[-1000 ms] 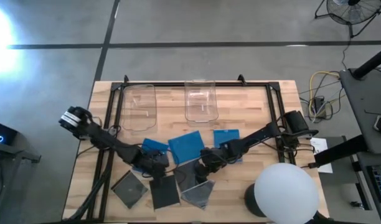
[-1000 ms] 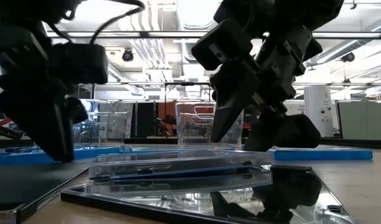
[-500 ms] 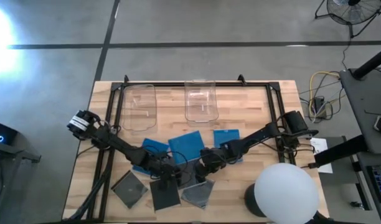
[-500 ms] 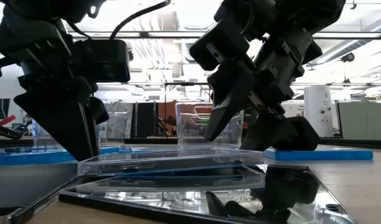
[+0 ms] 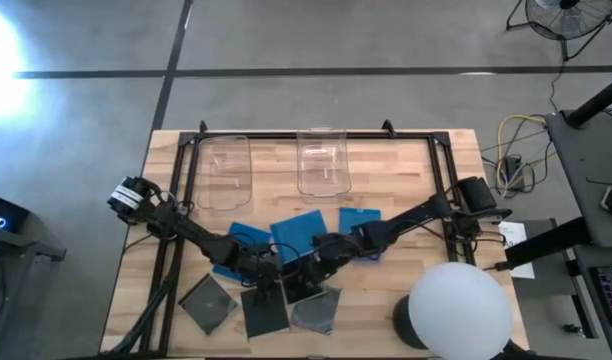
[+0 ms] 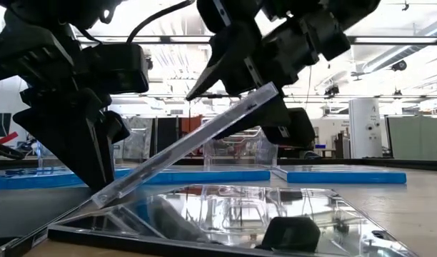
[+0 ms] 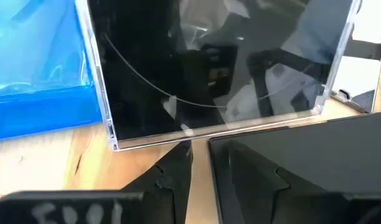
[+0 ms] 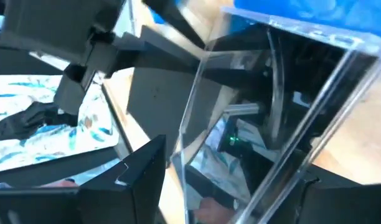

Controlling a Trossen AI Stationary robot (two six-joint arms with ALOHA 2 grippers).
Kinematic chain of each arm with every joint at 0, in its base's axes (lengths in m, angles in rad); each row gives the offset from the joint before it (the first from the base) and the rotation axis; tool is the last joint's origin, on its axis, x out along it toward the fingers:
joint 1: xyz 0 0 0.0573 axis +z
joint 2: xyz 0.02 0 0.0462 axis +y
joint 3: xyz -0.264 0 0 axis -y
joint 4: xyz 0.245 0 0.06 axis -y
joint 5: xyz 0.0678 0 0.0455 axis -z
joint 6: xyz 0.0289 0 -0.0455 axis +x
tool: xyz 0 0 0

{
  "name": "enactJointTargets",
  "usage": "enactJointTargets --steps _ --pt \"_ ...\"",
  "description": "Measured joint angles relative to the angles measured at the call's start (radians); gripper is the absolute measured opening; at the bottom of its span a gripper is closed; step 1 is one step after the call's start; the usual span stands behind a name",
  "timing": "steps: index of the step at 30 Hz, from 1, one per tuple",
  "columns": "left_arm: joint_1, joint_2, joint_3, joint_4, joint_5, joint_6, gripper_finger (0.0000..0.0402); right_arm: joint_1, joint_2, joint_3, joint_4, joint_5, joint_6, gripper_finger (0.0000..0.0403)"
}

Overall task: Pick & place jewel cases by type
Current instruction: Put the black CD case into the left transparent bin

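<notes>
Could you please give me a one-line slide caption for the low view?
Right gripper tilts a dark jewel case up by one edge while left gripper braces its low edge.

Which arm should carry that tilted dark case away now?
Right. The right gripper is around the raised edge of the tilted dark jewel case; the left gripper only props its low edge.

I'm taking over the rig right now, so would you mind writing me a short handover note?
Right gripper: part open around a dark jewel case, one edge tilted up off the pile.
Left gripper: mostly shut, tips low at that case's lower edge.
Other dark cases lie flat at the front of the table; blue cases lie mid-table.
Both clear bins look empty, so nothing is sorted yet.
Left: place every case by type.
</notes>
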Motion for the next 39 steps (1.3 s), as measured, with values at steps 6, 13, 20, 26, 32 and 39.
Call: enactJointTargets --steps 6,13,20,26,32,39 --pt "0.002 -0.001 -0.001 -0.002 -0.005 0.012 0.0094 -0.001 -0.002 -0.007 -0.044 -0.010 0.051 0.0188" --pt "0.001 -0.026 -0.002 -0.009 -0.082 -0.018 0.0094 -0.001 -0.002 -0.038 -0.056 -0.061 0.112 0.0116" --pt "0.004 -0.098 -0.005 -0.109 -0.214 -0.032 0.0094 -0.006 -0.005 -0.040 -0.012 -0.070 0.152 0.0046" --pt "-0.032 -0.212 -0.009 -0.272 -0.189 -0.123 0.0094 -0.008 -0.017 -0.042 0.033 -0.072 0.152 0.0028" --pt "-0.090 -0.384 0.001 -0.262 -0.127 -0.189 0.0094 -0.019 -0.067 -0.031 0.057 -0.085 0.117 0.0027" --pt "-0.136 -0.642 0.044 -0.257 -0.141 -0.404 0.0094 -0.100 -0.121 0.072 0.060 -0.059 -0.002 0.0029"
